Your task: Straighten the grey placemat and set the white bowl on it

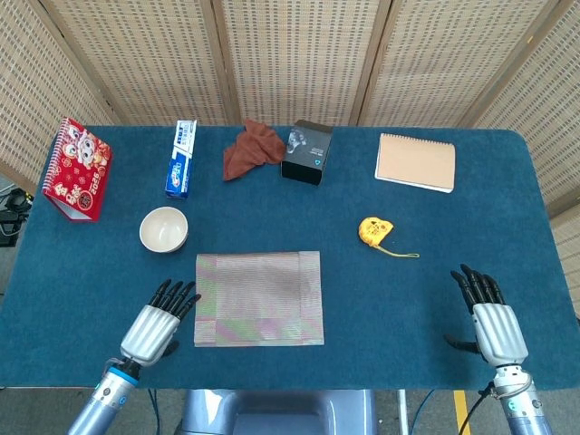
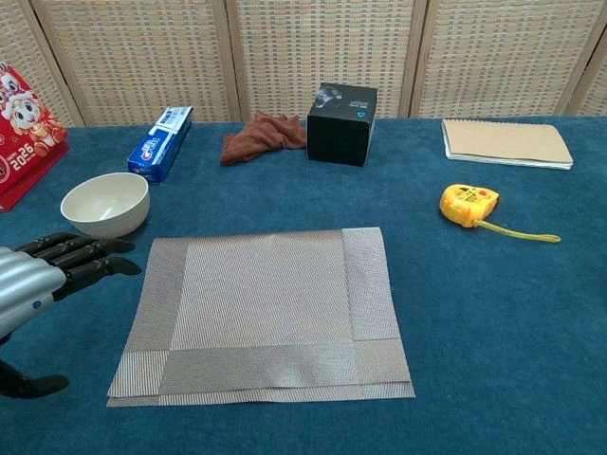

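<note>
I had my left hand (image 1: 161, 324) spread and empty beside the grey woven placemat (image 1: 259, 298) (fold doubled along its far edge); unfolding came next, the white ceramic bowl (image 1: 163, 228) waiting just beyond.

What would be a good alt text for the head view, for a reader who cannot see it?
A grey placemat lies on a blue table, with the robot's open left hand at its left edge and a white bowl beyond. The right hand rests open far right.
</note>
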Action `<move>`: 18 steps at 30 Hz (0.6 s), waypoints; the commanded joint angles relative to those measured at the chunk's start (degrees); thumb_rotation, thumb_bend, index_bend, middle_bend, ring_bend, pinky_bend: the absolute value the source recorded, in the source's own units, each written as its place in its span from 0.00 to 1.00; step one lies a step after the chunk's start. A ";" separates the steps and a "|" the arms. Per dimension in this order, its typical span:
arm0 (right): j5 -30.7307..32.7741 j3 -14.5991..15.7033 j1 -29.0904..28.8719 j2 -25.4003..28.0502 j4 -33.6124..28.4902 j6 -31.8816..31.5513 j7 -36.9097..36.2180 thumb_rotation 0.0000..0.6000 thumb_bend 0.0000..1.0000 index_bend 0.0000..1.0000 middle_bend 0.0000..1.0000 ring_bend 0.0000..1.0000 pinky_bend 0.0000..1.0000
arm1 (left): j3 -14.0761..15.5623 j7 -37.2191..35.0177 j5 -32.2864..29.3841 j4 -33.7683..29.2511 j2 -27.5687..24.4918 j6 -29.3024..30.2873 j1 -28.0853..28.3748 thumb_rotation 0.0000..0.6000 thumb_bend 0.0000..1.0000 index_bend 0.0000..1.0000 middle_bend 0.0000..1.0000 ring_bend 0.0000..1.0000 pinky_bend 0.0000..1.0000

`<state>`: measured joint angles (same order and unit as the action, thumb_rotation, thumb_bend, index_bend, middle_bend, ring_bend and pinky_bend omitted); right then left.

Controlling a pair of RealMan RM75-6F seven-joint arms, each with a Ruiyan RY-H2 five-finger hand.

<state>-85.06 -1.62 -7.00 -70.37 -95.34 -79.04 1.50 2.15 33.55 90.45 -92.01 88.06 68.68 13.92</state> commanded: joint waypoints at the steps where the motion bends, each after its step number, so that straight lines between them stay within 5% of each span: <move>1: 0.01 0.03 -0.04 0.06 -0.02 0.13 -0.24 1.00 0.08 0.05 0.00 0.00 0.00 | -0.83 1.95 -1.92 0.36 1.63 -1.11 0.60 1.00 0.18 0.10 0.00 0.00 0.00; 18: -0.10 0.13 -0.09 -0.13 0.04 0.24 -0.69 1.00 0.08 0.05 0.00 0.00 0.00 | 0.05 5.64 -5.96 0.39 3.90 -2.87 1.93 1.00 0.18 0.10 0.00 0.00 0.00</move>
<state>-85.15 -1.49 -7.09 -70.50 -95.29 -78.79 0.81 2.21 39.12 84.57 -91.68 91.89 65.82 15.79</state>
